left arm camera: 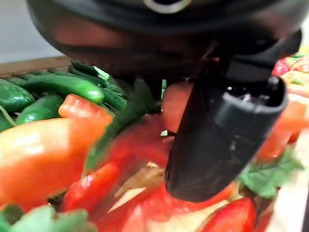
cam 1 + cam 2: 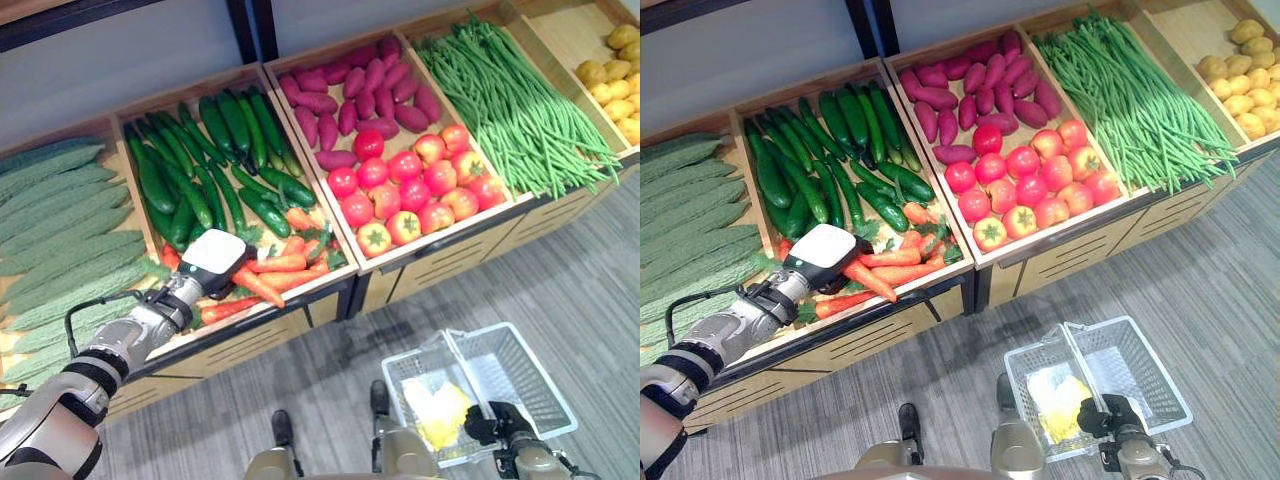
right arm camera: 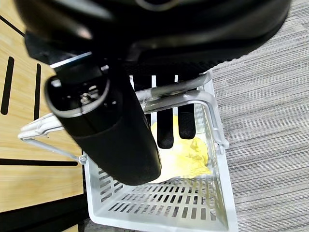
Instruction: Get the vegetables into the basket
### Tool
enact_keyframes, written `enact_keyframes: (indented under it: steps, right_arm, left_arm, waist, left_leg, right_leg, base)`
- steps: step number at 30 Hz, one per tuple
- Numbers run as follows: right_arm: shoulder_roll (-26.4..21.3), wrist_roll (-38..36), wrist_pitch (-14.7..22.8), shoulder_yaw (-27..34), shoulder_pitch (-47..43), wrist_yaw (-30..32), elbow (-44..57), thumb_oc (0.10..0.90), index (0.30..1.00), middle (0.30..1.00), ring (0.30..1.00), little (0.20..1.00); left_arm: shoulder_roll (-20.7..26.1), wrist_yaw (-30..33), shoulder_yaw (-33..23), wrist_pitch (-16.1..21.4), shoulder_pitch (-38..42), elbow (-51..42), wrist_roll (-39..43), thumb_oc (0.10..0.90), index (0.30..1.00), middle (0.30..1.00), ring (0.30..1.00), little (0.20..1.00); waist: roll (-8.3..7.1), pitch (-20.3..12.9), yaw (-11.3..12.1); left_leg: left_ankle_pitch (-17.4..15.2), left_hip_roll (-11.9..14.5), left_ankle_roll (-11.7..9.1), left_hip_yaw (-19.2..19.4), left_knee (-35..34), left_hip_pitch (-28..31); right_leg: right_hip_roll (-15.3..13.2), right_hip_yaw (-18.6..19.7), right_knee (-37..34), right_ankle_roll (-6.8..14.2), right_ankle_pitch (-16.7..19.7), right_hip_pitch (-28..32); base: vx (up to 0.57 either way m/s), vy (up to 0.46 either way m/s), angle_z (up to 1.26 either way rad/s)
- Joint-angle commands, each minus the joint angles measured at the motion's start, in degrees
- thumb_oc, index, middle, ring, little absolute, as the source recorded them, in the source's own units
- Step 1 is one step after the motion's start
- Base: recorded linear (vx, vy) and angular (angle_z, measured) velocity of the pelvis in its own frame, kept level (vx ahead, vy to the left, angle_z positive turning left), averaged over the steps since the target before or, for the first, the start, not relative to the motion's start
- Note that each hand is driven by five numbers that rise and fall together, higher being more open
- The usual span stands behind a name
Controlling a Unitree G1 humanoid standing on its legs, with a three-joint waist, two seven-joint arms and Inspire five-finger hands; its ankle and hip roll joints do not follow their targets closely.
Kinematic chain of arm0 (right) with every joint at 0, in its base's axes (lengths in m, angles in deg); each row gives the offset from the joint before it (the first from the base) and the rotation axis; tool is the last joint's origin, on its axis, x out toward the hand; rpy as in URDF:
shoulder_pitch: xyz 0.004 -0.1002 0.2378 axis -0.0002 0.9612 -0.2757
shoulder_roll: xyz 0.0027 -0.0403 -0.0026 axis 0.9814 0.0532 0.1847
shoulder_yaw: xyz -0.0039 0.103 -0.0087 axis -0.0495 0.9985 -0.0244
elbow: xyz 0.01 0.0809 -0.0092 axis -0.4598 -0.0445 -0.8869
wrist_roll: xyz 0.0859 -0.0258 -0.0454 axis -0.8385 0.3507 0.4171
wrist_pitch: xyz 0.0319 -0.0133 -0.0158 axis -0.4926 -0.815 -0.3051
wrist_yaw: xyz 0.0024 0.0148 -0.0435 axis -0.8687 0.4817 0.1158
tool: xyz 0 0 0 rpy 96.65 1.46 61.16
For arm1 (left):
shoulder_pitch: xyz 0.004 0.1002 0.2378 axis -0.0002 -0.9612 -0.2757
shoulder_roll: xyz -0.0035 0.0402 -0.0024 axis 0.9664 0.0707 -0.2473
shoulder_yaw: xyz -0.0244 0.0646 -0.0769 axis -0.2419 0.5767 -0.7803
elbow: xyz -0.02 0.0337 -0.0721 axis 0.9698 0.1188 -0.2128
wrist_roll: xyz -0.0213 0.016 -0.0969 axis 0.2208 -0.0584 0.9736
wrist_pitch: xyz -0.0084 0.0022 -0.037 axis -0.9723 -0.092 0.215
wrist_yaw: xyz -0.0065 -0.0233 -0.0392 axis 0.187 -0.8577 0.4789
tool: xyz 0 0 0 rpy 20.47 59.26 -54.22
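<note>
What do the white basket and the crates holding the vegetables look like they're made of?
The basket looks like moulded white plastic: its walls are a grid of slots with a slight sheen, and the right hand holds its pale handles, which may be coated wire or plastic. The crates look like light unfinished wood or plywood: pale grain, a matte face and dark cut slots on the front panels.

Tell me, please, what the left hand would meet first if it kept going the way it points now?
Most likely the carrots: the left hand is right over their pile at the crate's front, and its wrist view shows them just past the thumb. Depth is uncertain.
</note>
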Motion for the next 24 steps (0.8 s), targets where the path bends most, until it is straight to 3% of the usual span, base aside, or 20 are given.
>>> enact_keyframes:
  steps: [1, 8, 13, 24]
  right_arm:
    - [-3.06, 0.30, 2.84, -0.88, -2.83, 1.50, 0.97, 0.400, 0.300, 0.300, 0.300, 0.300]
    - [-2.85, 0.42, 2.84, -0.48, -2.10, 1.46, 0.97, 0.400, 0.300, 0.300, 0.300, 0.300]
    - [-2.59, 0.95, 2.74, 0.14, -1.07, 1.41, 1.47, 0.400, 0.300, 0.300, 0.300, 0.300]
    - [-1.66, 1.63, 2.06, 0.84, 0.51, 0.82, 1.13, 0.400, 0.300, 0.300, 0.300, 0.300]
  left_arm:
    - [1.77, -1.93, 1.88, -1.36, 3.36, 4.71, -0.77, 0.422, 0.330, 0.330, 0.330, 0.330]
    - [2.59, -1.91, 0.97, -1.75, 2.76, 3.69, -1.21, 0.488, 0.424, 0.424, 0.424, 0.424]
    - [4.01, -1.38, -2.59, -2.46, 1.71, 0.74, -0.16, 0.508, 0.451, 0.451, 0.451, 0.451]
    - [8.23, 2.15, -15.61, -2.97, -0.64, -11.80, 5.41, 0.473, 0.402, 0.402, 0.402, 0.402]
  waist:
    - [-2.35, -0.13, -0.58]
    - [-2.22, -0.89, -0.44]
    - [-2.28, -1.26, -0.12]
    - [-2.67, -2.22, 0.70]
  left_leg:
    - [-3.00, 0.39, -1.34, -0.10, 0.38, 2.51]
    - [-3.35, 0.29, -1.41, -0.17, 0.38, 3.26]
    - [-3.47, 0.20, -1.42, -0.42, 0.38, 3.62]
    - [-3.70, 0.12, -1.40, -1.30, 0.38, 4.05]
  right_leg:
    - [-3.94, 0.97, 0.94, 5.44, -3.19, 2.69]
    - [-4.00, 0.61, 0.80, 5.50, -3.49, 3.72]
    - [-4.13, 0.29, 0.76, 5.49, -3.61, 4.34]
    - [-4.44, -0.85, 0.65, 5.41, -3.88, 5.83]
  base:
    - [0.01, 0.001, -0.04]
    - [0.00, 0.000, -0.01]
    - [0.00, 0.000, 0.00]
    - [0.00, -0.002, 0.05]
